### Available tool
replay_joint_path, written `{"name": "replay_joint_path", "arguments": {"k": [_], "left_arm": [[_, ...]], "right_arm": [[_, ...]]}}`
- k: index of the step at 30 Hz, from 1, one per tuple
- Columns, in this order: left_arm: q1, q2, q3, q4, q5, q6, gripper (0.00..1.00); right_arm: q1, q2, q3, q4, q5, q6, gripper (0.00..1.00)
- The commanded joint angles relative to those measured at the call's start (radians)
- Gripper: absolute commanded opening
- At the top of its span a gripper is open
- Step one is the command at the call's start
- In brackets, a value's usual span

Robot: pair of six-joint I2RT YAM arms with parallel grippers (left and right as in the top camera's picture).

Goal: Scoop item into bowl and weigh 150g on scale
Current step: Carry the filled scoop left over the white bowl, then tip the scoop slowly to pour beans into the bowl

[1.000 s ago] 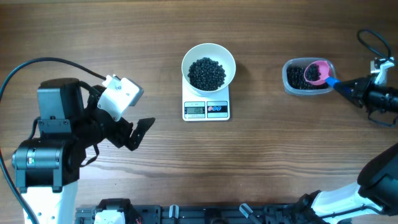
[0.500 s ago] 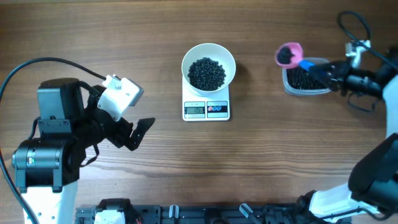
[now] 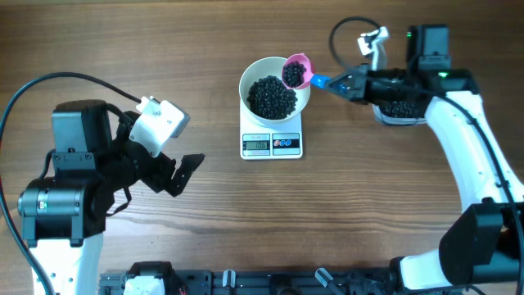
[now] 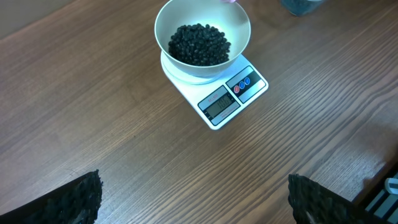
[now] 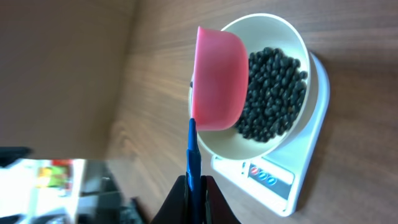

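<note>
The right gripper (image 3: 344, 84) is clamping tight on the blue handle (image 3: 321, 81) of the pink scoop (image 3: 295, 70), holding it over the right rim of the bowl (image 3: 246, 82). The bowl, heaped with black pellets (image 3: 272, 97), is sitting on the scale (image 3: 272, 144) mid-way across the worktop (image 3: 368, 205). The left gripper (image 3: 178, 174) is hanging wide open and empty at the left.

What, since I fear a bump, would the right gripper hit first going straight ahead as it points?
Probably the white bowl, whose rim lies under the pink scoop the right gripper holds; height is unclear.
</note>
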Motion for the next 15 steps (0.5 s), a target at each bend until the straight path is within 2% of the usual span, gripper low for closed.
{"name": "replay_joint_path", "arguments": {"k": [1,4,8,15], "left_arm": [[0.007,0.005,0.015,0.002,0.019,0.019,1.0],[0.007,0.005,0.015,0.002,0.019,0.019,1.0],[0.007,0.005,0.016,0.002,0.019,0.019,1.0],[0.007,0.005,0.015,0.002,0.019,0.019,1.0]], "right_arm": [[0.089,-0.022,-0.002,0.057,0.208,-0.044,0.04],[0.158,-0.022,-0.002,0.107,0.416,-0.049,0.04],[0.225,-0.022,-0.002,0.121,0.562,-0.153,0.04],[0.24,-0.022,-0.002,0.135,0.567,-0.174,0.04]]}}
